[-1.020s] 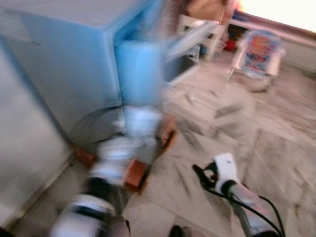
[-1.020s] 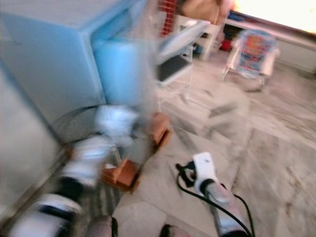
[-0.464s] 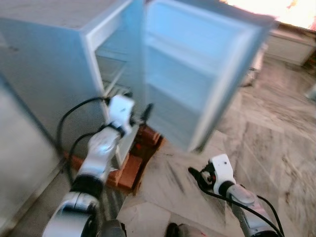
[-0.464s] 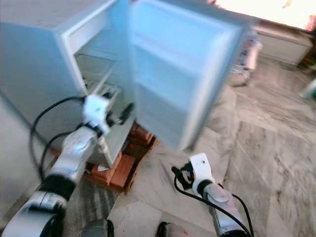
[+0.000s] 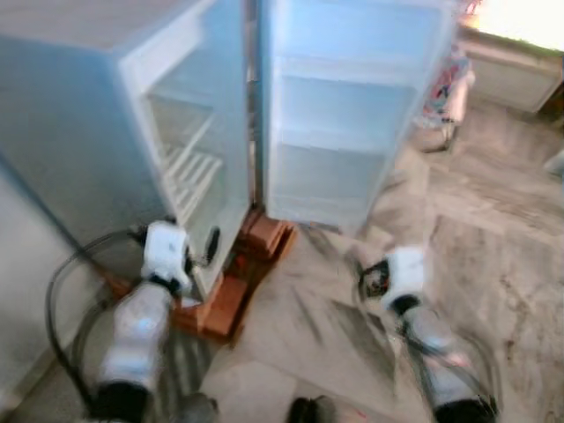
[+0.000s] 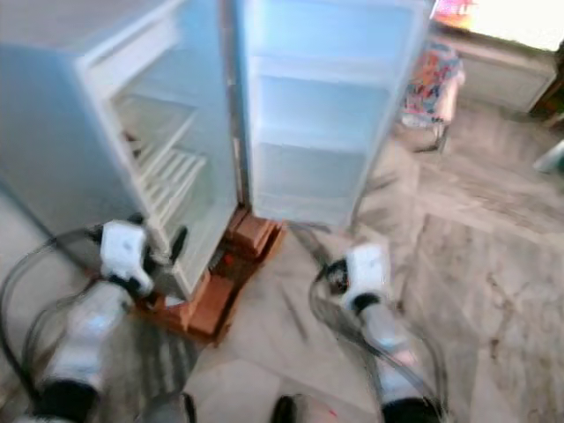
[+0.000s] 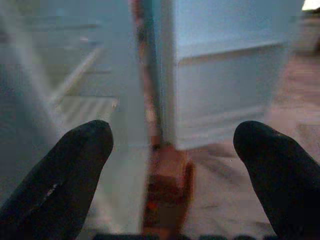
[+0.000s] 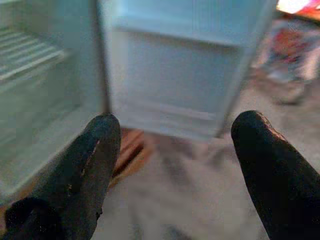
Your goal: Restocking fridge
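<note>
So the fridge (image 5: 106,115) sits in the upper left of the head views, a small pale blue one. Its door (image 5: 348,115) is swung wide open, so the inner side with its moulded shelves faces the camera at top centre. Inside the cabinet there's a white wire shelf (image 5: 189,172), and I can't spot anything on it, though it's all a bit blurry. The whole fridge is propped up on red bricks (image 5: 242,278), which poke out under the front corner by the hinge.

The left tool (image 5: 210,245) hangs low in the lower left, right by the bottom front edge of the cabinet; in the left wrist view its fingers (image 7: 55,180) are spread well apart with nothing between them. The right tool (image 8: 175,165) is lower centre-right over the marble floor (image 5: 493,238), fingers apart too and empty, pointing at the door.

Upper right there's a small colourful chair (image 6: 427,84) by the wall.
</note>
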Tool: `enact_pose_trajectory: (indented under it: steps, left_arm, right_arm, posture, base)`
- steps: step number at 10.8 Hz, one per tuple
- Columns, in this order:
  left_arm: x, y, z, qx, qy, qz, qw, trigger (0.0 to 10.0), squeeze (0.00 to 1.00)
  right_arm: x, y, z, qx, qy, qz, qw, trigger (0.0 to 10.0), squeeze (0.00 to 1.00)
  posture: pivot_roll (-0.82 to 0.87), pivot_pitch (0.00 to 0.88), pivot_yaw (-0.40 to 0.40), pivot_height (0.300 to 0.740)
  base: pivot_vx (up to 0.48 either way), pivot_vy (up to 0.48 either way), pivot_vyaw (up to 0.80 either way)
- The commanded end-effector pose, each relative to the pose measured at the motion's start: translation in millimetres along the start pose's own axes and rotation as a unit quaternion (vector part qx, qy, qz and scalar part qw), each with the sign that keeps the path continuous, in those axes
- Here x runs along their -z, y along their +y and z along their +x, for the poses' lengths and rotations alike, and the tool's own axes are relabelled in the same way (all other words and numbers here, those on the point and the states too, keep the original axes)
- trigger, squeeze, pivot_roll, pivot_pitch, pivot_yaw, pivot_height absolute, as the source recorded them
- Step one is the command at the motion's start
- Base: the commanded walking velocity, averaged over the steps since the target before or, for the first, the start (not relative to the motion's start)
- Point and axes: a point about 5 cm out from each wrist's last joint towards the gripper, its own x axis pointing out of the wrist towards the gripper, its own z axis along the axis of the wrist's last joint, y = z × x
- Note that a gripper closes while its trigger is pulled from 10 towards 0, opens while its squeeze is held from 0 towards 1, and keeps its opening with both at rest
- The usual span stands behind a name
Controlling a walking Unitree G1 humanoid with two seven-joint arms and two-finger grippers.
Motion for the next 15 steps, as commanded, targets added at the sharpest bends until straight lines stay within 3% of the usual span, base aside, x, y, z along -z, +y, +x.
enact_pose_trajectory:
  steps: [1, 4, 9, 15]
  left_arm:
    - [-2, 3.6, -2.1, -0.002, -0.001, 0.007, 1.0, 10.0, 0.0]
    - [-4, 10.6, -0.2, -0.016, 0.002, 0.019, 1.0, 10.0, 0.0]
    - [-7, 5.6, 10.1, -0.019, 0.003, 0.045, 0.999, 10.0, 0.0]
    - [-7, -6.1, 9.7, -0.01, -0.002, 0.04, 0.999, 10.0, 0.0]
  right_arm:
    - [-4, -1.5, 1.6, 0.012, -0.013, 0.002, 1.0, 10.0, 0.0]
    - [-11, 5.1, 10.1, 0.009, -0.035, 0.003, 0.999, 10.0, 0.0]
    - [-13, 7.3, 14.8, 0.015, -0.047, 0.021, 0.999, 10.0, 0.0]
    - [-15, 9.8, 16.9, 0.012, -0.056, 0.021, 0.998, 10.0, 0.0]
  posture:
    - [0.12, 0.062, -0.069, 0.74]
    - [0.12, 0.051, -0.072, 0.74]
    - [0.12, 0.037, -0.057, 0.74]
    - [0.11, 0.047, -0.048, 0.74]
  base:
    - [0.0, -0.469, 0.0]
    - [0.0, -0.466, 0.0]
    - [0.365, -0.301, -0.8]
    - [0.459, 0.0, -0.8]
